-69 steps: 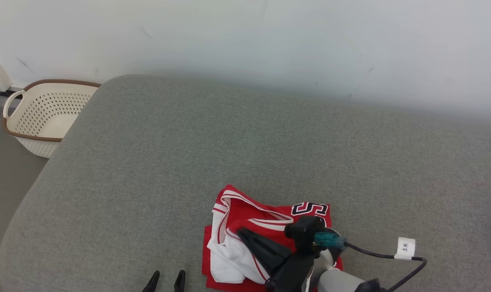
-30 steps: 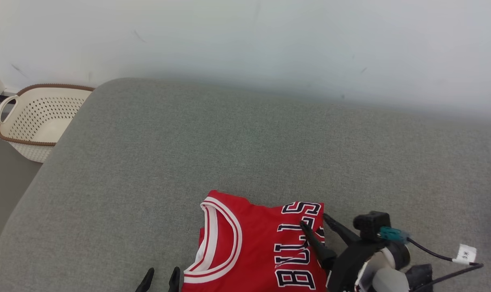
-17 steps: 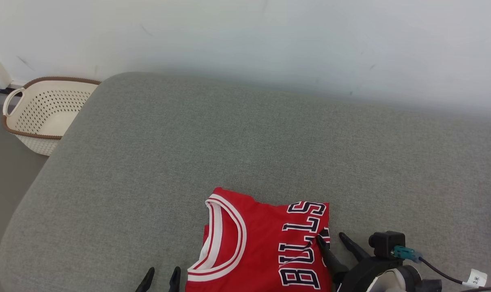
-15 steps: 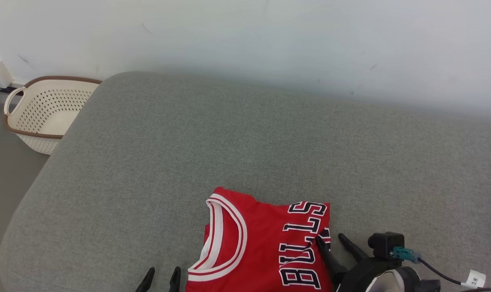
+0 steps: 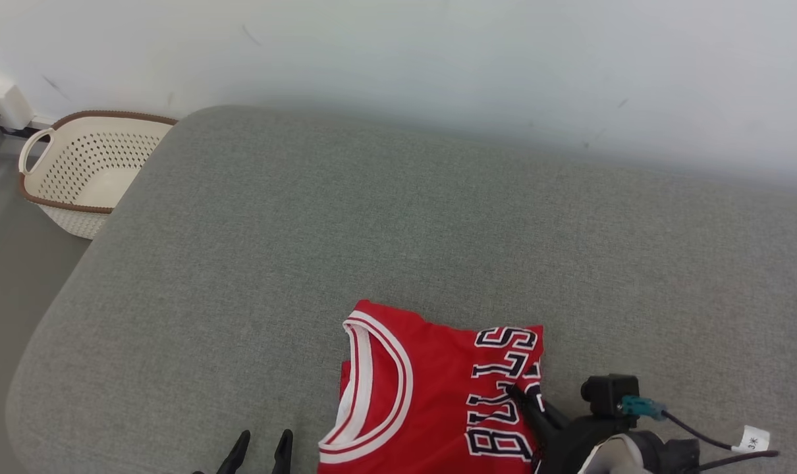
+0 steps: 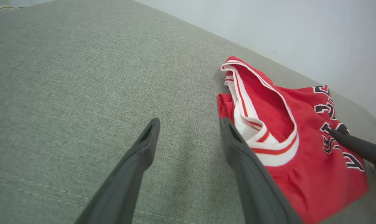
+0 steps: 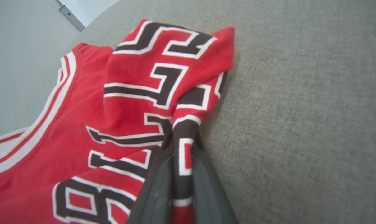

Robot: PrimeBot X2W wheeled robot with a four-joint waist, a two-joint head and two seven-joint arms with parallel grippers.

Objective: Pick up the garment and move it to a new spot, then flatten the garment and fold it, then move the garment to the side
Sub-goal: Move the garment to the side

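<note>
The folded red jersey (image 5: 431,395) with a white-trimmed collar lay by the near edge of the grey fabric cushion (image 5: 372,217), looking light, limp and ready to unfold, my right gripper (image 7: 182,149) pinched on its lettered right edge, my left gripper (image 6: 189,123) spread open just beside the collar.

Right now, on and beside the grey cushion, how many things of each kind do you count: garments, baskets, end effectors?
Garments: 1, the red jersey
Baskets: 1, the cream basket
End effectors: 2, the left end effector open, the right end effector pinching the jersey's edge
Total: 4
</note>
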